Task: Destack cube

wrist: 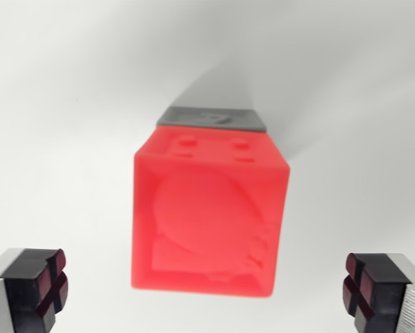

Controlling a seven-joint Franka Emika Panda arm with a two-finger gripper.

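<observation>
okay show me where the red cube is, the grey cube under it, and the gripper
red cube (209, 223), wrist view, on the middle of its top face.
grey cube (211, 118), wrist view, on the strip of it showing past the red cube's far edge.
gripper (204, 284), wrist view, midway between its two open fingertips.

I count two cubes from here: one red cube, and one grey cube showing just past the red cube's far edge. On the red cube's far side face I count four small raised studs, in two pairs. Below the red cube, one to each side, I count two fingers of one tool.
</observation>
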